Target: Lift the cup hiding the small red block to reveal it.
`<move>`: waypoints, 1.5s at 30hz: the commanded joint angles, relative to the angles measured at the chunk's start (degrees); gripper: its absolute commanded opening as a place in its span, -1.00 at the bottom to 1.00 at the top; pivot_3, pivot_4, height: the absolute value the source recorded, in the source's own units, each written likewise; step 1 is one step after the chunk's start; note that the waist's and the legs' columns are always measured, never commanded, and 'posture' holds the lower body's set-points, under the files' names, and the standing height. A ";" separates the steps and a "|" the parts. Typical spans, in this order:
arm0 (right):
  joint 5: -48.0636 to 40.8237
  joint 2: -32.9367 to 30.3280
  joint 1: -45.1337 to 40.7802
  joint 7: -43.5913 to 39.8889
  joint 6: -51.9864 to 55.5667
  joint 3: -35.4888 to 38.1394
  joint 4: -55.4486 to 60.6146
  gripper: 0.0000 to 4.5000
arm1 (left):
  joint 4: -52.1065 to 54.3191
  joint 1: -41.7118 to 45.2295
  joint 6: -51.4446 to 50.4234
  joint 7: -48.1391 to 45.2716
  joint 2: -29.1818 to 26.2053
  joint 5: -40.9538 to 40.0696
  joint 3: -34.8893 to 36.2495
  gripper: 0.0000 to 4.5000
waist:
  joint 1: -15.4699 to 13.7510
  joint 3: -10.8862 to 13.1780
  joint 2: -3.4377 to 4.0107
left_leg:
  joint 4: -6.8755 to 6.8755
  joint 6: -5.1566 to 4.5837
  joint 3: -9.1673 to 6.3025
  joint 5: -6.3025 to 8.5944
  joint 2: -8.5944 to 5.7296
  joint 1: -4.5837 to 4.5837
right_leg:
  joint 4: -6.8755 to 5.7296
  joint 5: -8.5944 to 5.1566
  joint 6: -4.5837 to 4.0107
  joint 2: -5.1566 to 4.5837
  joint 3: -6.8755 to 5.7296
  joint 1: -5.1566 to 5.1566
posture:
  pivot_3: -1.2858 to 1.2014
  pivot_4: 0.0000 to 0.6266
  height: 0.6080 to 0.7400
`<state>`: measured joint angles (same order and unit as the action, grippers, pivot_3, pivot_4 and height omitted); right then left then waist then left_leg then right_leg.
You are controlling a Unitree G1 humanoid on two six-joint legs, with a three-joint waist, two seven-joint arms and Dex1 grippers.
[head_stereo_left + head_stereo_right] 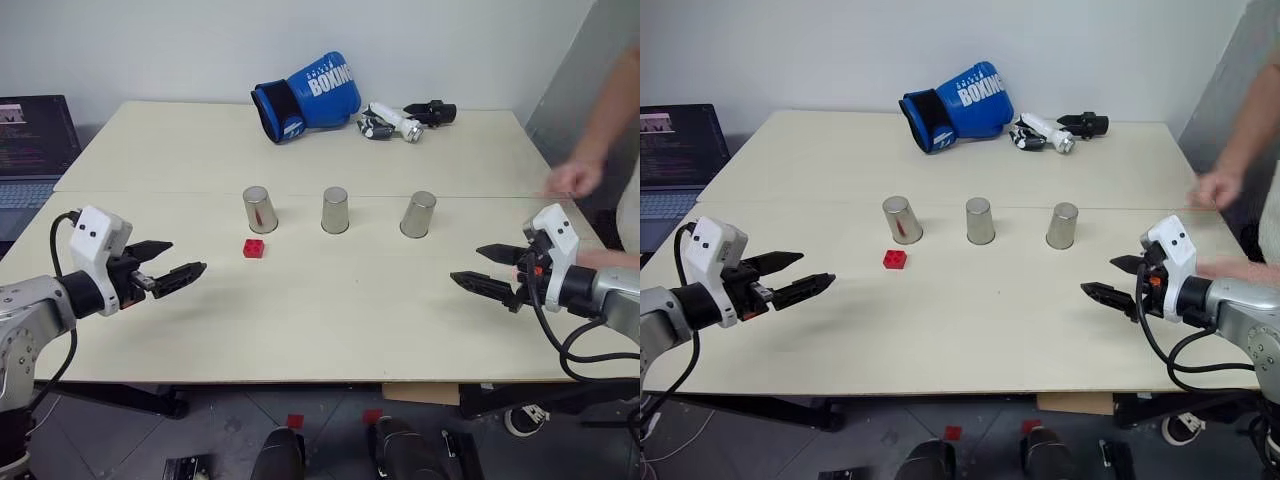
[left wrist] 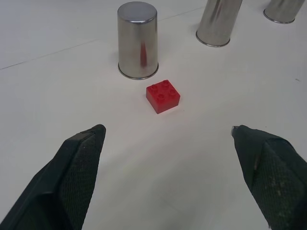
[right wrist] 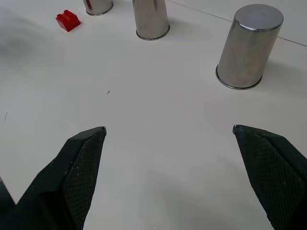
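Note:
Three silver cups stand upside down in a row across the middle of the table: the left cup (image 1: 259,209), the middle cup (image 1: 335,210) and the right cup (image 1: 418,214). The small red block (image 1: 254,248) lies uncovered on the table just in front of the left cup (image 2: 138,40), touching nothing. My left gripper (image 1: 187,257) hovers open at the near left, pointing toward the block (image 2: 163,96). At the near right my right gripper (image 1: 466,264) is open too, facing the right cup (image 3: 249,46). Neither gripper holds anything.
A blue boxing glove (image 1: 306,95) and a black-and-white tool (image 1: 405,120) lie at the table's far edge. A laptop (image 1: 30,150) sits off the table's left side. A person's hand (image 1: 573,178) hovers over the right edge, behind my right gripper.

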<state>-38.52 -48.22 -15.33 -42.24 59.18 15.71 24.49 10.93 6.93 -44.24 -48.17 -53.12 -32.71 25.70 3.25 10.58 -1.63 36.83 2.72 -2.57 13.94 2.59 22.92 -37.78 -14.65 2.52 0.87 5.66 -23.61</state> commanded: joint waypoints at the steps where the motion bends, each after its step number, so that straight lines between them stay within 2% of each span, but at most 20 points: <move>1: -0.70 -1.02 -1.45 -0.10 -1.02 0.92 0.44 1.00 | -0.09 0.54 1.35 0.26 -1.43 0.61 1.79 0.99 | 0.00 0.00 0.00 | 0.00 0.00 0.00 0.00 0.00 0.00 | 0.00 0.00 0.00 0.00 0.00 0.00 | 0.03 -0.52 1.00; 45: 0.15 -1.05 -2.80 -0.06 -2.64 -0.93 -1.80 1.00 | -2.32 -0.51 3.97 -1.97 -3.03 1.79 1.89 0.99 | -0.01 0.00 0.00 | 0.02 0.00 0.01 0.00 0.01 -0.01 | -0.05 0.01 0.02 0.00 0.00 -0.01 | 0.03 -0.52 1.00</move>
<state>-38.31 -48.43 -16.90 -42.27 57.84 14.24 22.13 8.35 5.47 -41.39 -49.65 -54.87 -30.97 26.27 3.24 10.58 -1.63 36.84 2.72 -2.56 13.94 2.60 22.92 -37.83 -14.64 2.54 0.87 5.65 -23.61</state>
